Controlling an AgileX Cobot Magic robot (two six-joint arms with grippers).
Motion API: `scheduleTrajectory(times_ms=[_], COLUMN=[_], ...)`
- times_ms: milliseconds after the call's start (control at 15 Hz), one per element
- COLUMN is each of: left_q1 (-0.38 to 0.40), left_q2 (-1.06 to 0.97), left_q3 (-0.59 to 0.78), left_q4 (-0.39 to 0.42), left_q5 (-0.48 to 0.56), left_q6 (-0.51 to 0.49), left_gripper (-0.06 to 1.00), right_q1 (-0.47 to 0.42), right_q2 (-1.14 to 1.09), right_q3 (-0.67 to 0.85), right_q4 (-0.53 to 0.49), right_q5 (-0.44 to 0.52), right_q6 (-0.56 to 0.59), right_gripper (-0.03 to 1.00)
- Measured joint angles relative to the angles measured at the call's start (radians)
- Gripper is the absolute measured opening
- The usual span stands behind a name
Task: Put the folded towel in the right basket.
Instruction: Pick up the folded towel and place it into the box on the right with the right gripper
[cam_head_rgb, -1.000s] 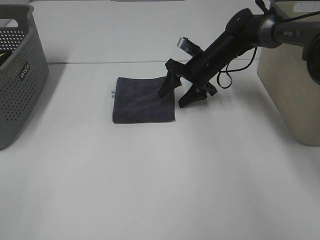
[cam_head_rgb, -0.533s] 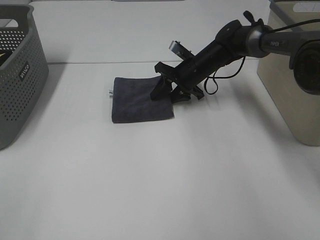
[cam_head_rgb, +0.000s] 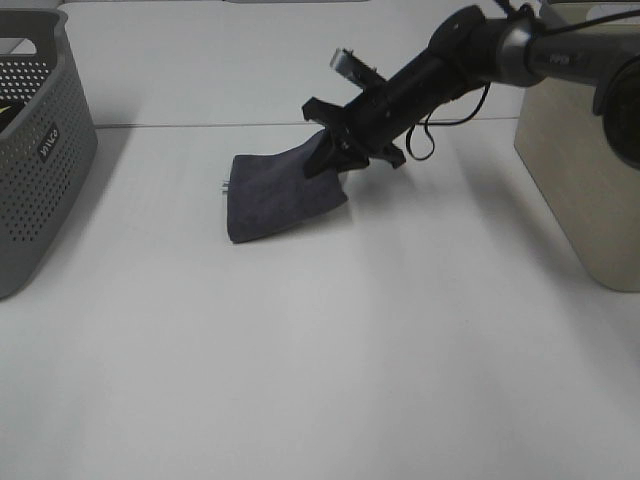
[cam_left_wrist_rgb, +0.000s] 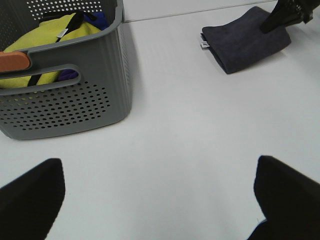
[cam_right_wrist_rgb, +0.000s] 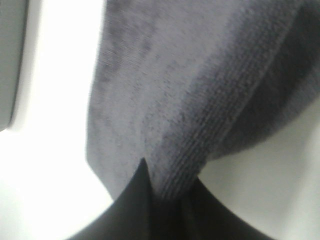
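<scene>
Pinching the right edge of the folded towel (cam_head_rgb: 275, 195), the right gripper (cam_head_rgb: 333, 163) holds that side raised off the white table (cam_head_rgb: 300, 350) while the towel's left part rests on the surface, left of centre toward the far side and well apart from the right basket (cam_head_rgb: 580, 170); a clean carry likely calls for a firm pinch through every layer, a lift high enough that the trailing end clears the table and the basket's rim, and release only once above its opening. Close-up fabric fills the right wrist view, too blurred to tell how many layers the pressed-together jaws hold; the right basket's opening is cut off at the frame edge. Unseen from above, the left gripper (cam_left_wrist_rgb: 160, 200) hangs spread and empty near the grey basket (cam_left_wrist_rgb: 75, 95)
</scene>
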Motion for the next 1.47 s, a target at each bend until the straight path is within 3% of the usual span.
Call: scheduleTrajectory(times_ms=[533, 933, 1133, 1200, 1467], left_q1=[0.0, 0.0, 0.0, 0.0, 0.0], left_q2=[0.0, 0.0, 0.0, 0.0, 0.0], left_q3=[0.0, 0.0, 0.0, 0.0, 0.0], left_q4=[0.0, 0.0, 0.0, 0.0, 0.0], left_q5=[0.0, 0.0, 0.0, 0.0, 0.0], left_q6=[0.0, 0.0, 0.0, 0.0, 0.0], left_gripper=[0.98, 0.98, 0.98, 0.98, 0.98], right_q1=[-0.022, -0.275, -0.431, -0.506, -0.532], right_q2=[-0.436, -0.639, -0.688, -0.688, -0.688], right_q3=[0.0, 0.0, 0.0, 0.0, 0.063], right_q4=[-0.332, -0.387, -0.392, -0.443, -0.591], right_q5=[0.038, 0.174, 0.226, 0.232, 0.234], right_q6=[0.054, 0.09, 0.108, 0.126, 0.169], right_gripper=[0.07, 0.07, 0.07, 0.07, 0.07])
